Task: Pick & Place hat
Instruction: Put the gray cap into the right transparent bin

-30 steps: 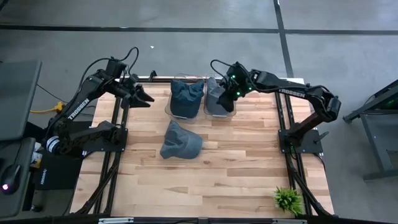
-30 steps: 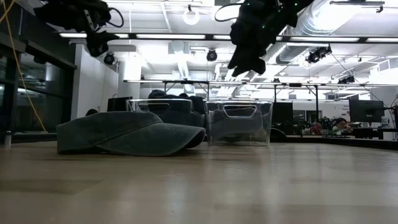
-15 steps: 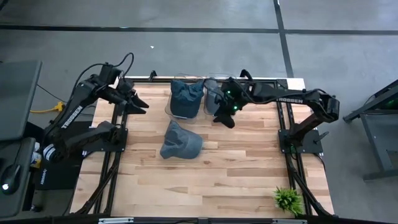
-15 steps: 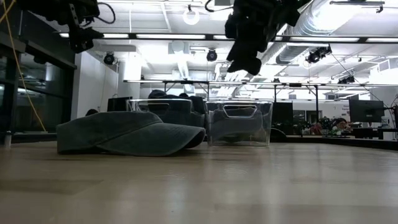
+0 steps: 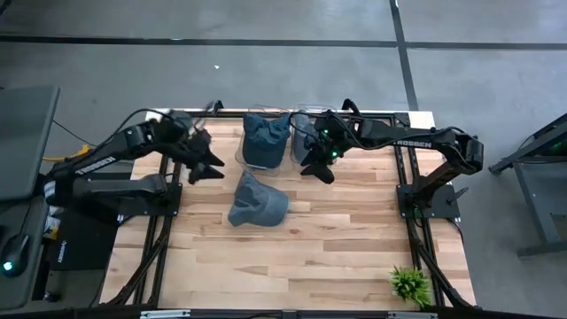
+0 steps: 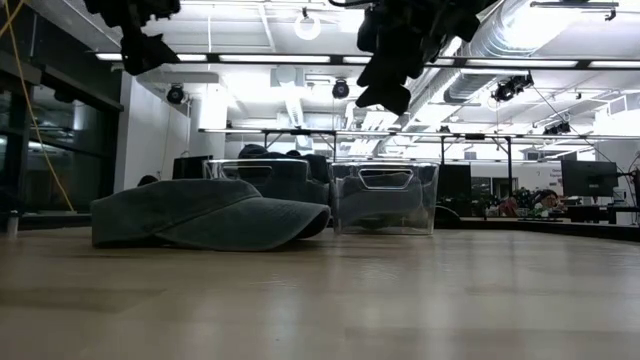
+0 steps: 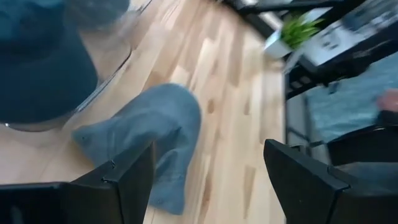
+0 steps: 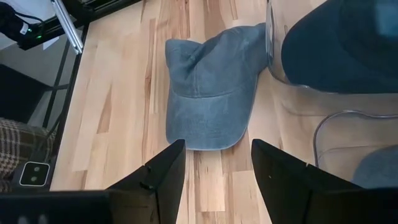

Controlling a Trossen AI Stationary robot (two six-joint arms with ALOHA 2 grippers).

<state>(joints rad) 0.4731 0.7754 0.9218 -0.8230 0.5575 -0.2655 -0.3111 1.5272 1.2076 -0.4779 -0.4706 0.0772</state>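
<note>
Now the left arm closes on the loose hat

Evidently the step in hand is the approach: one grey hat (image 5: 257, 202) lies flat on the wooden surface (image 5: 337, 257), just in front of two clear bins (image 5: 266, 142) at the far edge, and nothing holds it yet. A darker hat (image 5: 266, 135) already sits in the left-hand bin, and another grey one shows in the right-hand bin.

The left gripper (image 5: 211, 168) hangs above the surface just beside the lying hat, on its left, fingers apart and empty; its wrist view looks down on the hat's crown between the two dark fingers. The right gripper (image 5: 319, 168) hovers in front of the right-hand bin, near the hat's other side, also spread and holding nothing.

Judging from this, the next move calls for one gripper to descend over the hat, pinch a fold of the soft crown or the brim edge, then lift it clear of the bin wall it lies against
</note>
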